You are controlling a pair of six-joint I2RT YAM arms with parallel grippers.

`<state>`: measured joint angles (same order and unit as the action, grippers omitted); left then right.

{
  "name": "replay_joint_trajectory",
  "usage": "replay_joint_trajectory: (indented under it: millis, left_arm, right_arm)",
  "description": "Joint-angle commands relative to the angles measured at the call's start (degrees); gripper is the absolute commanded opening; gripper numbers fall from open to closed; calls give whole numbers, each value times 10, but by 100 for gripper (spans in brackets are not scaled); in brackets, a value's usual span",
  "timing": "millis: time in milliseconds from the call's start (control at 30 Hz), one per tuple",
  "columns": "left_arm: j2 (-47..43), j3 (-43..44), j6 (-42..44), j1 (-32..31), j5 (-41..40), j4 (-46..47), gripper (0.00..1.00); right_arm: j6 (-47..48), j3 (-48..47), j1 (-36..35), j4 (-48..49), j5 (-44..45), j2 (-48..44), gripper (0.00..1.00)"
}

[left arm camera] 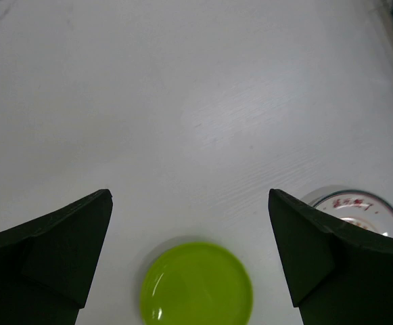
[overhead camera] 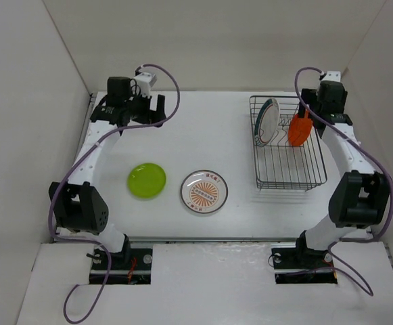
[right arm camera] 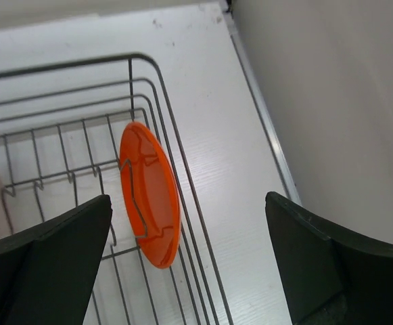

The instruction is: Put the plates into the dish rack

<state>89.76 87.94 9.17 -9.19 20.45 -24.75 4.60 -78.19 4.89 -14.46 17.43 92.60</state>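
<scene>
Seen from above, a white worktop (overhead camera: 203,128) carries a black wire dish rack (overhead camera: 291,187) at about 2 o'clock. Two plates stand on edge at the rack's 12 o'clock end. A white plate with a dark teal rim (overhead camera: 267,122) is on the 9 o'clock side and a plain orange plate (overhead camera: 299,128) on the 3 o'clock side.

The right hand (overhead camera: 321,95) hangs just past the orange plate, toward 1 o'clock. In the right wrist view its two dark fingers are spread wide and grip nothing. The orange plate leans among the upright wires below the gap, close to the rack's side rail, and no finger touches it.

The left hand (overhead camera: 142,108) hovers at about 10 o'clock on the worktop, its fingers also spread wide and empty. Its wrist view looks down on bare worktop, with two plates at the bottom edge.

A lime green plate (overhead camera: 147,180) lies flat at about 8 o'clock. A white plate with an orange sunburst centre (overhead camera: 203,191) lies just beside it at about 6 o'clock. Both are well apart from the rack.
</scene>
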Motion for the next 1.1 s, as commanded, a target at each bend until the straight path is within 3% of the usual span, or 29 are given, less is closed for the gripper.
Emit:
replay_joint_trajectory:
  millis: [0,67,200,400,567,767,1067]
  left_arm:
    - [-41,-45,60,65,-15,-18,100]
    - [-60,-84,108,100,-4,-39,100]
    - [-60,-131,210,174,13,-103,100]
    - [22,-173,331,247,100,-187,100]
    - [139,-148,392,271,211,-277,100]
    - [210,-140,367,271,239,-252,100]
    - [258,-148,339,259,258,-226,83]
  right_arm:
    - [-35,-47,4,-2,3,-80,99]
    - [-47,-47,4,-14,-36,-115,99]
    - [-52,-13,-3,0,-277,-178,99]
    - [-80,23,-75,57,-413,-245,99]
    - [-80,23,-171,57,-402,-250,99]
    - [-80,43,-219,51,-375,-275,99]
    - [-86,60,-238,51,-348,-280,99]
